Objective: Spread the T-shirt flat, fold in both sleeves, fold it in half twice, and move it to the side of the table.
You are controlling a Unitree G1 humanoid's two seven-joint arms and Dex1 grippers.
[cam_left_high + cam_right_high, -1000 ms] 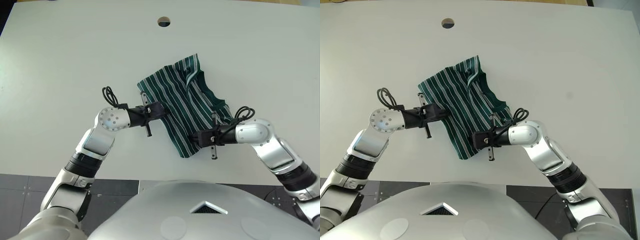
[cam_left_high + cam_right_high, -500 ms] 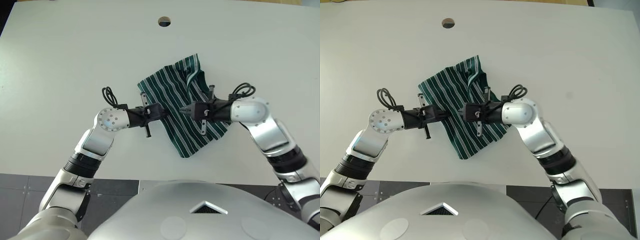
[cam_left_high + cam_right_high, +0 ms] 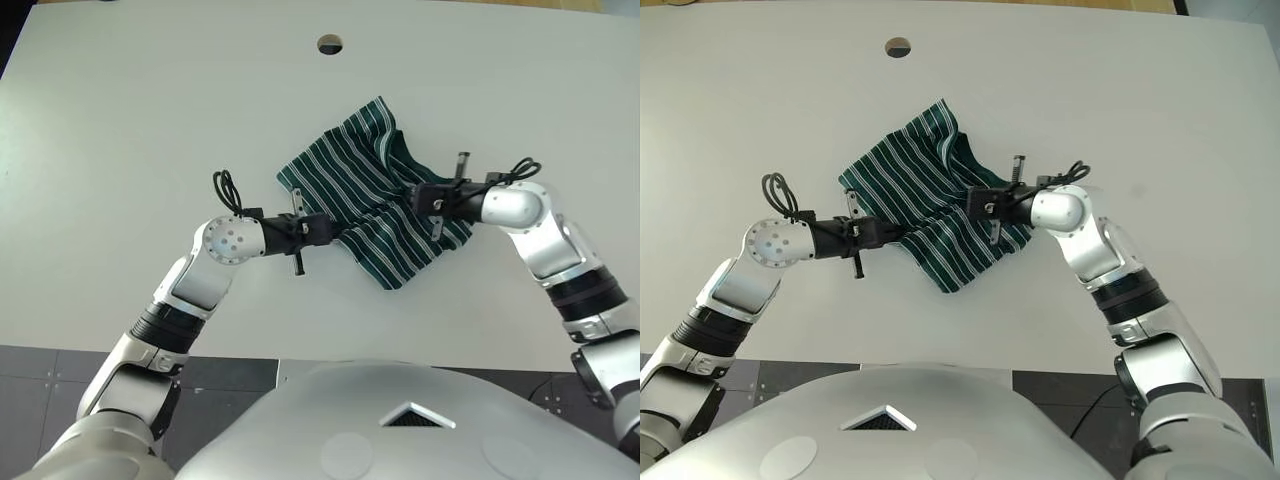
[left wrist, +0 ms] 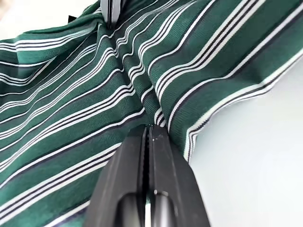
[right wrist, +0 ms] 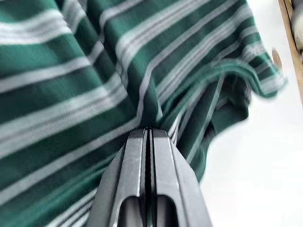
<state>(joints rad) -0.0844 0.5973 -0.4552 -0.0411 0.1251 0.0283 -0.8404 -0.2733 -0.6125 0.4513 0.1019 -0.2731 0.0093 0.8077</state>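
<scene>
- T-shirt [image 3: 372, 200]: green with white stripes, rumpled and only partly spread, near the middle of the white table [image 3: 120, 130], drawn out between the two grippers.
- Left gripper [image 4: 148, 127]: fingers pressed together, pinching the shirt's edge on the robot's left side; creases run out from the pinched spot.
- Right gripper [image 5: 147, 129]: fingers pressed together on a ridge of cloth at the shirt's right side.
- Round hole [image 3: 328, 43]: set in the tabletop towards the far edge, well apart from the shirt.
</scene>
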